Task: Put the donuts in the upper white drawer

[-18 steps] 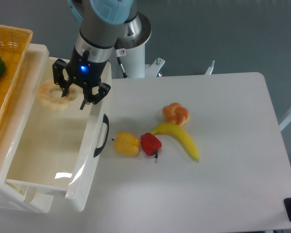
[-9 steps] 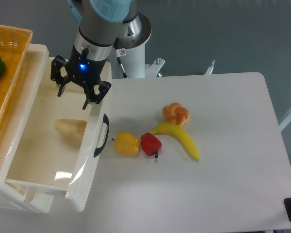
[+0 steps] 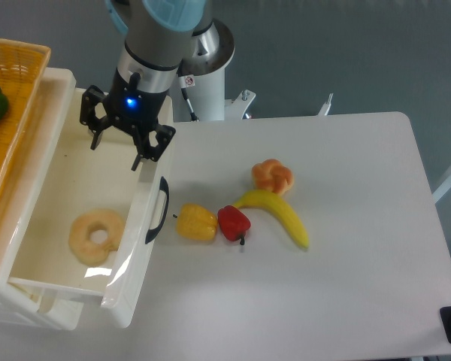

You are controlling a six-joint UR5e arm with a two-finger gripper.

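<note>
While my gripper (image 3: 117, 145) hangs spread wide and empty over the far end of the drawer (image 3: 139, 248), the ring donut (image 3: 96, 236) lies flat on the drawer floor near its front panel, so one of two is in. The knotted donut (image 3: 273, 176) sits on the table (image 3: 361, 263) to the right, touching the far tip of the banana (image 3: 279, 214), with the red pepper (image 3: 234, 222) near. I judge it best to rise clear of the drawer wall, cross right, and close on the knot from its far side, away from the banana. The only label is a small red-and-white sticker (image 3: 189, 80) on my arm, too small to read.
</note>
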